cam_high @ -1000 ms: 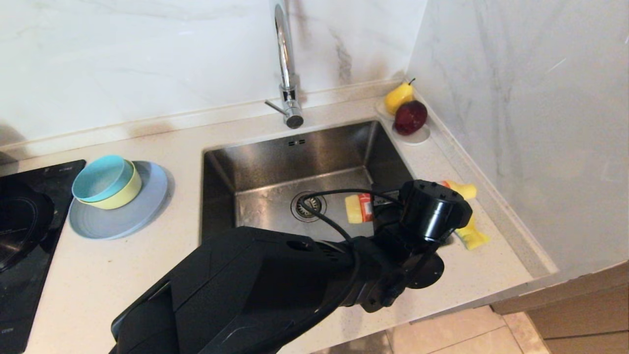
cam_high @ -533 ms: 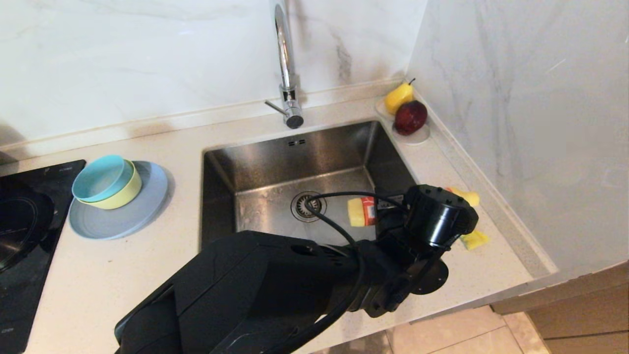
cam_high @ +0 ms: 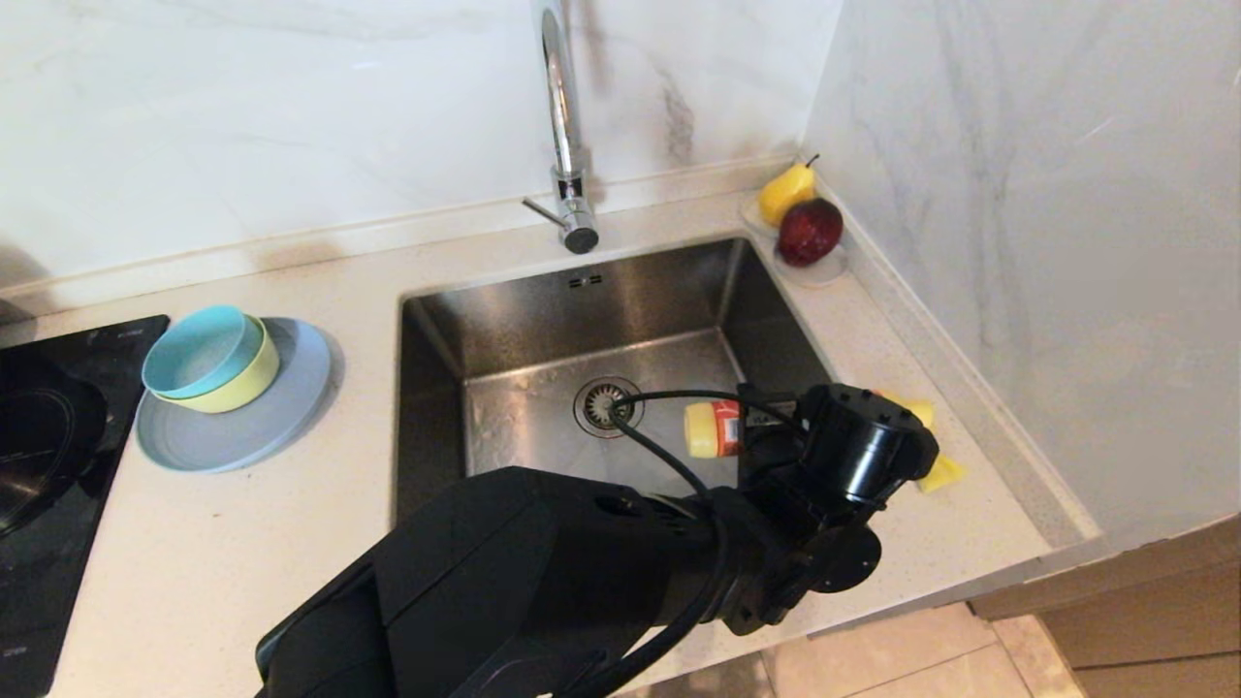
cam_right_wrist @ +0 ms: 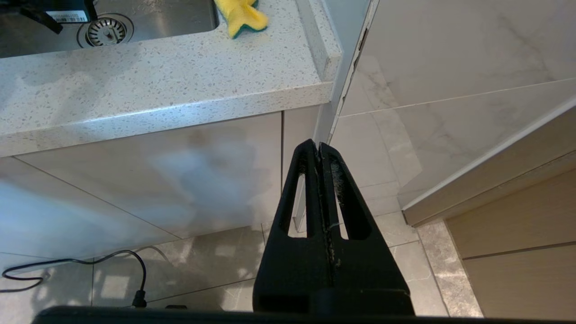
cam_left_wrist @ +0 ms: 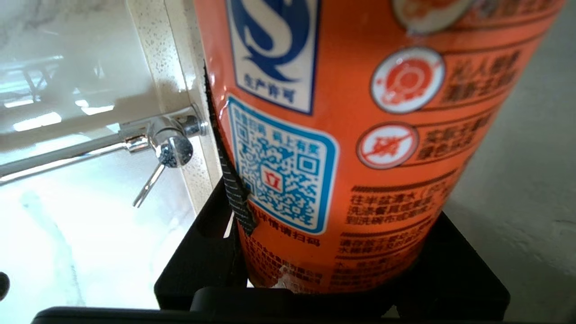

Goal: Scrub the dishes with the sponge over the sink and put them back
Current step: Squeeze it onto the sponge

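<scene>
At the far left of the head view a black glass cooktop [cam_high: 39,436] is set into the pale speckled stone desk [cam_high: 242,543]. Just beside it sits the wide flat grey-blue plate [cam_high: 242,427], carrying the pale yellow bowl [cam_high: 242,383] with the small teal-blue bowl [cam_high: 199,351] nested inside it.

In the middle lies the square stainless steel sink [cam_high: 543,330] with its round drain [cam_high: 603,405], and the tall chrome faucet [cam_high: 567,145] rises behind it. The left arm reaches across the sink's near edge towards its right side. The left claw [cam_high: 766,427] is about half open and clamped on the orange detergent bottle with a yellow cap [cam_high: 713,428], which lies roughly level with the base pointing towards the drain. In the left wrist view the bottle's orange label [cam_left_wrist: 360,135] fills the space between the fingers, one ribbed pad [cam_left_wrist: 231,180] pressed on its side.

Right of the sink, the yellow sponge with a green scouring side [cam_high: 938,472] rests on the desk, partly hidden behind the wrist. In the far corner a small white dish [cam_high: 819,267] holds a yellow pear [cam_high: 785,192] and a dark red apple [cam_high: 810,231].

The right claw [cam_right_wrist: 320,155] hangs beyond the desk edge over the tiled floor [cam_right_wrist: 396,216], fingers pressed together, holding nothing.
</scene>
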Available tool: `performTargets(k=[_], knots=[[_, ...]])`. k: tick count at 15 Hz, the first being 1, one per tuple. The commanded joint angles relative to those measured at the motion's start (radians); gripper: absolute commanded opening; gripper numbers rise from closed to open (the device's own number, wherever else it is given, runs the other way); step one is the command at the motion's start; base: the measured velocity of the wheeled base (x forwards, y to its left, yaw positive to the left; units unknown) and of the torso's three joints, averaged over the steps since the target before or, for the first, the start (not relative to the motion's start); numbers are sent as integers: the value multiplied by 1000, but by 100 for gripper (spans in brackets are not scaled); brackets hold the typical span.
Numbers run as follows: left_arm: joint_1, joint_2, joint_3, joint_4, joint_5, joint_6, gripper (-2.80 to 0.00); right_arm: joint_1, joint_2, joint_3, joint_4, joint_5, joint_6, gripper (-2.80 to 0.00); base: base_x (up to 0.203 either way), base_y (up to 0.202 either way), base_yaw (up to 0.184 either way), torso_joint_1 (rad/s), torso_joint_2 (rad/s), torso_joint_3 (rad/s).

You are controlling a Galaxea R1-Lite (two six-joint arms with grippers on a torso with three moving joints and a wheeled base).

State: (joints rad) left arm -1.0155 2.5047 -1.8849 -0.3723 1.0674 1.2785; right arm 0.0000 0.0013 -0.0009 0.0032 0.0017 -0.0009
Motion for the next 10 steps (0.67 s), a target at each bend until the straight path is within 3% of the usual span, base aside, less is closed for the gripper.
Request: performTargets(k=[1, 10], knots=[[-1, 13, 0, -5, 6, 7, -280, 0, 0, -1, 0, 0, -1, -280, 0, 0, 0, 0, 0, 0], [-3, 5, 0, 0, 40, 63, -280, 0, 0, 0, 0, 0, -1, -280, 0, 0, 0, 0, 0, 0]])
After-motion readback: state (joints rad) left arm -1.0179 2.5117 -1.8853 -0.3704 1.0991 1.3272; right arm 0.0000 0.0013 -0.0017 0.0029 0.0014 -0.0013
